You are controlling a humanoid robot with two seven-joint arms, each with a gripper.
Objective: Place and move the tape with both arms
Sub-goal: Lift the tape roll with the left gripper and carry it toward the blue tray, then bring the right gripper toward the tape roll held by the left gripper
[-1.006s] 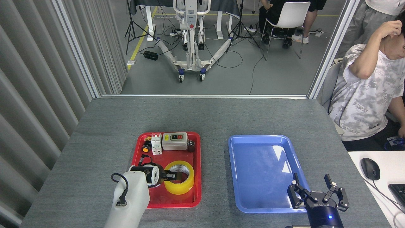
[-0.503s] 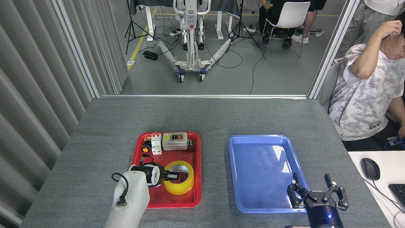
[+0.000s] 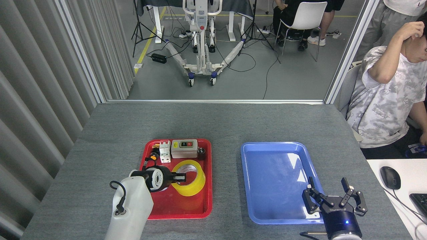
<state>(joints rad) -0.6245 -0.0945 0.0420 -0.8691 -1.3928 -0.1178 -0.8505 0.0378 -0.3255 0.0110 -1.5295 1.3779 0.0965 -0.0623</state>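
The yellow tape [image 3: 196, 181] is tilted up above the floor of the red tray [image 3: 203, 206], its near-right side raised. My left gripper [image 3: 181, 179] is shut on the roll's left wall, one finger inside the white core. The white left arm comes in from the bottom left. My right gripper [image 3: 328, 194] stands open with nothing between its fingers, over the near right corner of the blue tray [image 3: 277, 176].
At the back of the red tray lie a grey switch box [image 3: 184, 148], white breakers [image 3: 164, 151] and a small orange-capped part [image 3: 153, 155]. A person [image 3: 387, 100] sits at the table's right edge. A mouse [image 3: 390, 177] lies on the white desk beside it.
My left gripper has lifted the tape off the tray floor and moved it slightly back and left, tilting it. The right gripper has barely moved.
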